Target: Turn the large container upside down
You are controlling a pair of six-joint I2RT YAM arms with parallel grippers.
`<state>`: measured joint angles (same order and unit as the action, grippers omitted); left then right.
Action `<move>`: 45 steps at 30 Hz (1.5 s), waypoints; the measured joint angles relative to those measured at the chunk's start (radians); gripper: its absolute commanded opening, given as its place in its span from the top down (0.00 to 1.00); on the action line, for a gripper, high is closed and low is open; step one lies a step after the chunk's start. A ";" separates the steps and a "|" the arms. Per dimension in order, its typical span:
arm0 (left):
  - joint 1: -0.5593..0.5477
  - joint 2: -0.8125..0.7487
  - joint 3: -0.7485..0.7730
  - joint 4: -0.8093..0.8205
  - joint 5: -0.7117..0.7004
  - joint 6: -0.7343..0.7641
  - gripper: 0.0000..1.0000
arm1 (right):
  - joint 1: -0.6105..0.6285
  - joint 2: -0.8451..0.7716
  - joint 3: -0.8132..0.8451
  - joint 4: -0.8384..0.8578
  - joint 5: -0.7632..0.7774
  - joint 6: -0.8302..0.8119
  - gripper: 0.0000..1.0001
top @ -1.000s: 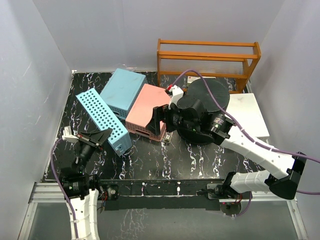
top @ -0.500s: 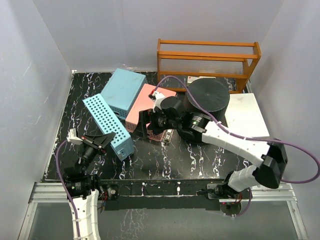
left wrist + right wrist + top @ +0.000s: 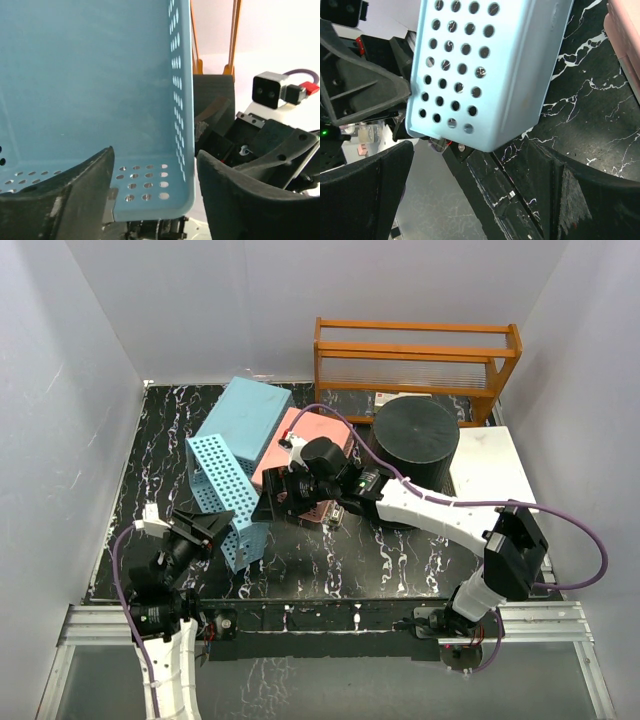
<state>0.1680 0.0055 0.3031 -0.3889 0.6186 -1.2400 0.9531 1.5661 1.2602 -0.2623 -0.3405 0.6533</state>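
Observation:
The large container (image 3: 415,435) is the blue perforated basket at the left of the table. A black round bucket stands at the back right with a flat round face up and no opening showing, and neither gripper touches it. My right gripper (image 3: 268,502) (image 3: 475,185) reaches far left of it and is open. The end of the blue perforated basket (image 3: 225,495) (image 3: 485,65) hangs just ahead of its fingers. My left gripper (image 3: 208,525) (image 3: 155,200) is open around that basket's (image 3: 100,100) near corner, with a gap at its right finger.
A solid light-blue box (image 3: 245,420) and a pink basket (image 3: 310,440) lie behind the perforated basket. An orange wooden rack (image 3: 415,355) stands along the back wall behind the bucket. A white board (image 3: 490,470) lies at the right. White walls enclose the table.
My right arm swung left, away from the bucket, to the blue perforated basket. That basket turned, its far end moving right. My left gripper's jaws opened.

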 measured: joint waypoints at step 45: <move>0.000 0.123 0.587 -0.440 -0.424 0.153 0.20 | 0.022 0.224 0.212 0.115 -0.154 0.042 0.04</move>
<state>0.1680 0.1287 0.8902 -0.8288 0.1944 -1.0866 0.9749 1.7901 1.4719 -0.1471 -0.4946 0.6949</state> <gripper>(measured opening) 0.795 0.965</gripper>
